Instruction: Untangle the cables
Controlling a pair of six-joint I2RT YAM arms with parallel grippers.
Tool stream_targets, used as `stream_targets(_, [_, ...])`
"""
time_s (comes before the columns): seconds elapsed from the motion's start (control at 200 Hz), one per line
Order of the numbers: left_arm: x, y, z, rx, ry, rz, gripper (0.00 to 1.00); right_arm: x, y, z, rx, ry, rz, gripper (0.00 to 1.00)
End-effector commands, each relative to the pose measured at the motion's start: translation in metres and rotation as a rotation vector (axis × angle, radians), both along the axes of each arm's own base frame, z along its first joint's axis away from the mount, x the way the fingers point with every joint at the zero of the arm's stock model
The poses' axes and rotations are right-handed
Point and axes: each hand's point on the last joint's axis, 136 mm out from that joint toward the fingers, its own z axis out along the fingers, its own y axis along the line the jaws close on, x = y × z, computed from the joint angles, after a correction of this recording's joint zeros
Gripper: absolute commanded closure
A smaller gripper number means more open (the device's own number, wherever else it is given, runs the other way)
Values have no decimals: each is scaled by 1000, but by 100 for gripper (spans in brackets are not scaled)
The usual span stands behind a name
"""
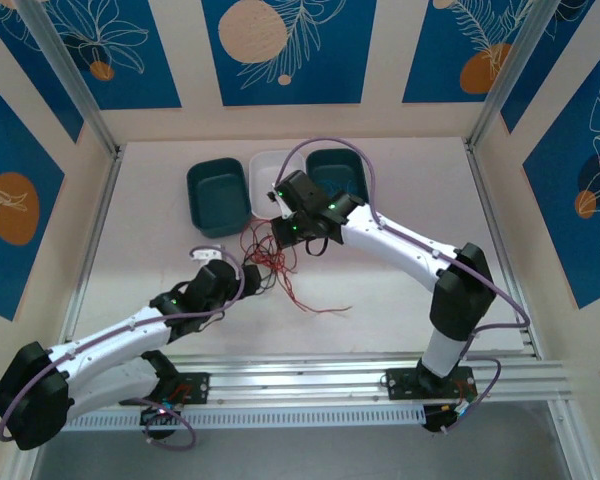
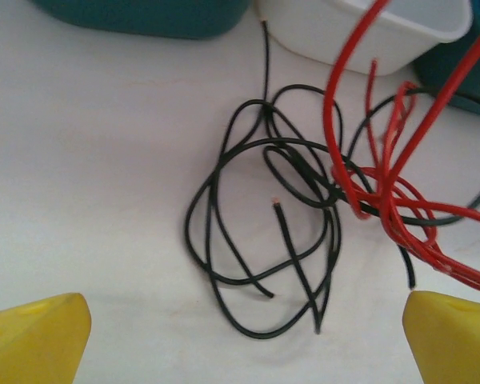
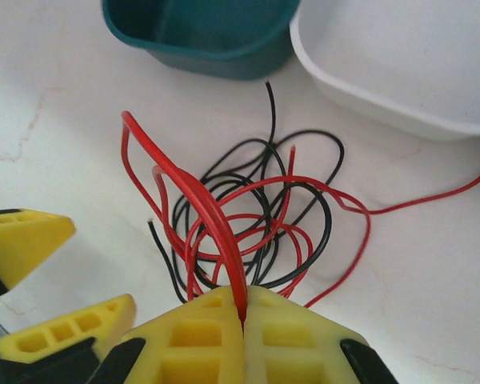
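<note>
With a red cable (image 3: 218, 226) pinched in the right tool (image 3: 242, 310) and the left tool (image 2: 244, 330) held wide, the limp black cable (image 2: 304, 172) is judged best gripped near its free end.

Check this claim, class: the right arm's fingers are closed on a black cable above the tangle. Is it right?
No. The right gripper is closed on a red cable, not a black one, above the tangle; the right wrist view shows it.
</note>
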Motion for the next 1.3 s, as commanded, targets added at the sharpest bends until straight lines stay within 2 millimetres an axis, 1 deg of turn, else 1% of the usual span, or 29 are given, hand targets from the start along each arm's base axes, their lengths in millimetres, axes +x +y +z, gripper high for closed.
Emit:
stream_targets(0.0, [8,-16,18,-55,-77,-76,0,-1,1,19,20,-77,32,100])
stream_targets(0.12, [11,-23,37,-102,-153,-104,0,-2,1,21,30,-85,31,100])
stream_targets(0.2, [14,-14,46,-103,-192,-60,0,-3,0,19,30,-86,30,100])
stream_targets(0.31, [19,3,59,-86,-228,-35,11,-5,-2,18,33,-88,31,100])
stream_targets(0.435, [24,21,70,-159,-232,-33,21,-6,-3,18,48,-90,41,100])
stream_targets(0.485, [25,23,73,-186,-233,-53,25,-7,-2,18,57,-86,47,100])
stream_targets(0.535, [25,21,76,-204,-230,-92,25,-7,-2,17,64,-81,48,100])
stream_targets(0.625, [26,19,75,-212,-209,-133,25,-8,1,18,83,-73,56,100])
stream_targets(0.77, [27,5,72,-221,-179,-222,25,-10,4,23,115,-66,72,100])
stream_targets(0.845, [32,0,70,-217,-171,-241,25,-11,7,25,132,-62,82,100])
stream_targets(0.92, [39,-5,71,-220,-187,-253,29,-12,8,26,140,-58,88,100])
stream_targets(0.95, [42,-7,72,-221,-192,-256,33,-12,8,26,142,-56,88,100])
stream_targets(1.0, [47,-8,72,-213,-194,-258,44,-12,8,26,143,-53,87,100])
stream_targets(1.05, [51,-9,72,-199,-191,-260,54,-11,7,24,141,-50,80,100])
stream_targets(1.135, [56,-9,70,-179,-183,-257,75,-9,4,19,135,-38,65,100])
stream_targets(1.185, [57,-10,72,-176,-188,-262,86,-8,3,16,134,-28,55,100])
stream_targets(1.225, [57,-11,74,-176,-193,-268,92,-7,1,12,131,-18,46,100])
stream_targets(1.296, [55,-11,79,-171,-209,-279,100,-6,-3,5,125,0,23,100])
